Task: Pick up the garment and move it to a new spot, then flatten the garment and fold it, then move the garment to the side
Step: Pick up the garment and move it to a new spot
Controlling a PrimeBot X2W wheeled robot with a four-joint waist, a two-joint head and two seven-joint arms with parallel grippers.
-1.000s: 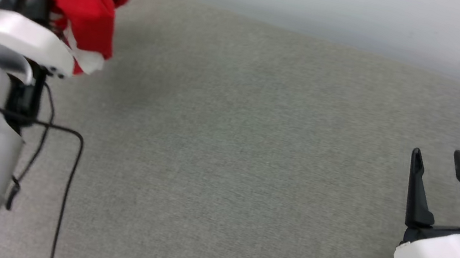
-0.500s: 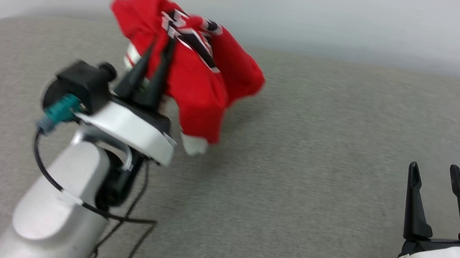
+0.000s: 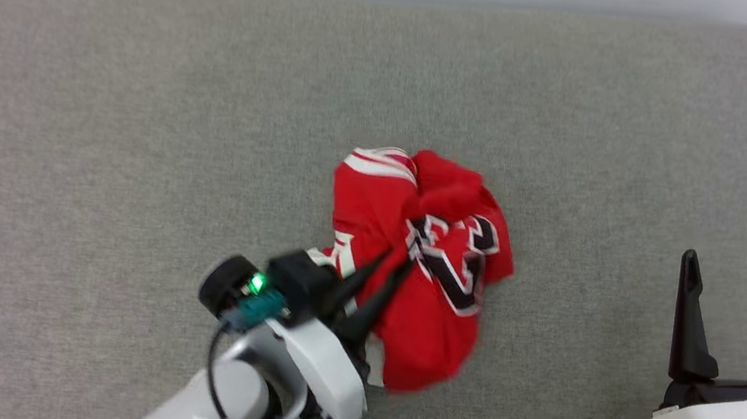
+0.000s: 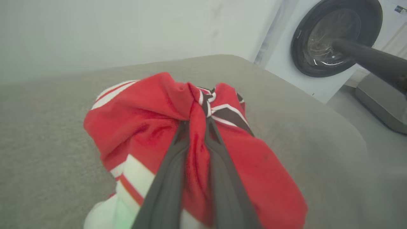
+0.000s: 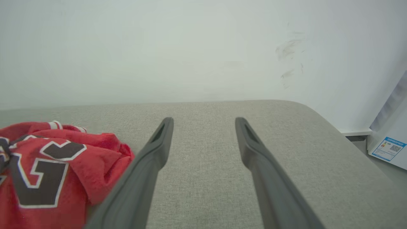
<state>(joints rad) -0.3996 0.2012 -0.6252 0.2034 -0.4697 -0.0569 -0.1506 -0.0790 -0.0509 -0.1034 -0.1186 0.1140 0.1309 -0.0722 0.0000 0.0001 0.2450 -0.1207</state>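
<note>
In the head view, we are seeing the left claw (image 3: pixel 398 260) pinching a fold of the red shirt (image 3: pixel 436 309), which is bunching into a ball just beyond its fingertips and to their right, over the grey cushion (image 3: pixel 132 126). The right claw (image 3: pixel 725 259) is standing wide open and empty, well apart from the shirt. We are judging that the pinch is catching only a thin ridge of cloth, so the shirt could be slipping free during the carry, or landing as a knot that is making the flattening harder. In the left wrist view, we are getting what the head view is not giving: the fold running up between the two nearly closed fingers, white sleeve cloth hanging under the claw, and a washing machine (image 4: pixel 330 38) beyond the cushion's edge. The shirt is touching the cushion. In the right wrist view, we are seeing the shirt low to the left of the open claw, black lettering facing up, with bare cushion lying straight ahead.
</note>
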